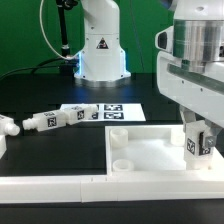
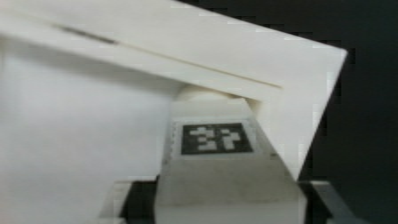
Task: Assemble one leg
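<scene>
My gripper (image 1: 197, 138) is shut on a leg (image 1: 197, 146), a stubby white post with a black-and-white tag on its side. It holds the leg upright at the corner of the large flat white square panel (image 1: 150, 152) on the exterior view's right. In the wrist view the leg (image 2: 217, 140) fills the gap between my dark fingers (image 2: 146, 202), with the panel's corner (image 2: 107, 110) behind it. I cannot tell whether the leg's lower end sits in the corner hole. Two more legs (image 1: 62, 116) lie on the table at the left.
The marker board (image 1: 116, 111) lies behind the panel. A white part (image 1: 8, 127) lies at the far left edge. A low white wall (image 1: 60, 186) runs along the front of the panel. The robot's base (image 1: 100, 50) stands at the back.
</scene>
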Controlling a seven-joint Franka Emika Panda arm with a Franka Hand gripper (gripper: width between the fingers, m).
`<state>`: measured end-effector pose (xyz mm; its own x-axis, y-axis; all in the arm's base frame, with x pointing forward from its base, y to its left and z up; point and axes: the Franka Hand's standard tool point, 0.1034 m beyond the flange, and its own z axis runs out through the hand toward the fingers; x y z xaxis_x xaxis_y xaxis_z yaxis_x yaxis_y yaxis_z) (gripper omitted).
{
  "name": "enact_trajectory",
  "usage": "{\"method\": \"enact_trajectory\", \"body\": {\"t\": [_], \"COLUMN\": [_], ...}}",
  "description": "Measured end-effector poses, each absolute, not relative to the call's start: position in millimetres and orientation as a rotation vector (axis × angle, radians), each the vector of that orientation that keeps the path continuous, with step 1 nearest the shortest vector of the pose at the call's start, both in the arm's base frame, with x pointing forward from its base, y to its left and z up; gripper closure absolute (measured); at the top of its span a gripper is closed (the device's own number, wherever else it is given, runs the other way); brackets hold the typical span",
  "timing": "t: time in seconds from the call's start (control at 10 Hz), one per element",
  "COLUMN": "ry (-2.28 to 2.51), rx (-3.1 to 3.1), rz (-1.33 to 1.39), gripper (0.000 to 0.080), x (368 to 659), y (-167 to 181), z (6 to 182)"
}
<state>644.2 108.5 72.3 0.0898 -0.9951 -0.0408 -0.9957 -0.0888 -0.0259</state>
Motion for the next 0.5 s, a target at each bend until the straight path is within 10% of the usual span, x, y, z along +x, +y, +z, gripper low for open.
{"method": "enact_trajectory", "body": {"t": [0.5], "ry": [2.47], "rx": [-1.826], "rz": [0.106], "gripper": [0.0512], "x": [643.9], "y": [105.8], "z": [72.0]}}
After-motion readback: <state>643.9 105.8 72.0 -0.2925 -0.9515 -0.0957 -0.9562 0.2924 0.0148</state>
